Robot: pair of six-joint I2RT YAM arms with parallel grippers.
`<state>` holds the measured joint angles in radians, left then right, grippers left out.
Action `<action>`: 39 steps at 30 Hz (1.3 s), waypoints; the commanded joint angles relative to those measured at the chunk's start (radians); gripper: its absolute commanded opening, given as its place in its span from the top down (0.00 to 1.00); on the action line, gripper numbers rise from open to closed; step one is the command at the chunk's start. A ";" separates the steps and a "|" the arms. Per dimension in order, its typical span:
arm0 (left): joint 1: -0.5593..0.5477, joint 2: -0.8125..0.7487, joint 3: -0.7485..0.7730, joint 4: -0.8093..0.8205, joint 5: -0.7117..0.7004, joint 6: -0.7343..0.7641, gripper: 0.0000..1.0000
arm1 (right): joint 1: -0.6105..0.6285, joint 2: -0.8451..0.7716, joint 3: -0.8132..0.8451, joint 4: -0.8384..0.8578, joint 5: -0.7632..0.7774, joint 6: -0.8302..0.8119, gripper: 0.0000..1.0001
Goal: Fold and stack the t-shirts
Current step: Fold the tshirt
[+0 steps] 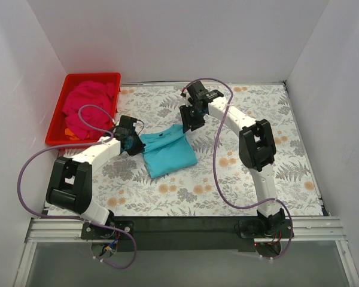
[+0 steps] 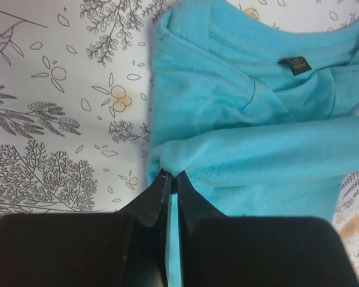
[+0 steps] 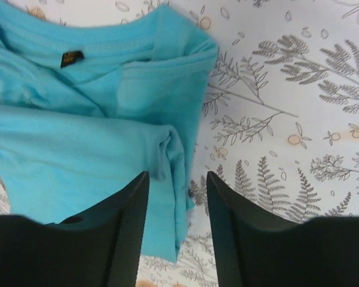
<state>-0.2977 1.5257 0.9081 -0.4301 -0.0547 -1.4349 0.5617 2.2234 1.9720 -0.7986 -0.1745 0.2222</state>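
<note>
Two shirts lie apart on the fern-printed white worktop (image 1: 227,179). The folded turquoise-blue cloth t-shirt (image 1: 167,152) sits mid-worktop. The crumpled magenta-pink cloth t-shirt (image 1: 87,104) fills the red plastic tray (image 1: 93,76) at far left, its sleeves impossible to pick out. The left tool (image 2: 172,179) is pinched almost closed on a fold at the turquoise shirt's edge; from overhead that edge is hidden beneath it. The right tool (image 3: 178,174) is spread wide over the opposite edge, gripping nothing. A small dark neck label (image 2: 294,64) is unreadable.
</note>
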 commanded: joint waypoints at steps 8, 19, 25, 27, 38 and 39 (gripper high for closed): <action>0.012 -0.093 -0.006 0.030 -0.131 -0.028 0.63 | -0.013 -0.254 -0.280 0.295 -0.034 -0.049 0.51; 0.002 -0.202 -0.074 0.091 0.131 0.070 0.48 | -0.013 -0.228 -0.368 0.440 -0.327 -0.149 0.57; 0.003 -0.023 -0.049 0.189 0.161 0.064 0.75 | -0.013 -0.096 -0.250 0.450 -0.390 -0.159 0.63; 0.021 0.029 -0.005 0.201 0.151 0.059 0.77 | -0.016 -0.044 -0.214 0.450 -0.390 -0.159 0.63; 0.101 0.313 0.190 0.223 0.226 0.088 0.74 | -0.109 0.076 -0.173 0.565 -0.385 0.043 0.63; 0.101 0.323 0.196 0.217 0.231 0.093 0.72 | -0.121 0.074 -0.177 0.570 -0.393 0.055 0.63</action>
<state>-0.2005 1.8336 1.0706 -0.2150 0.1532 -1.3727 0.4820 2.3043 1.7767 -0.3115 -0.5472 0.1909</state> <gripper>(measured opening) 0.267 0.367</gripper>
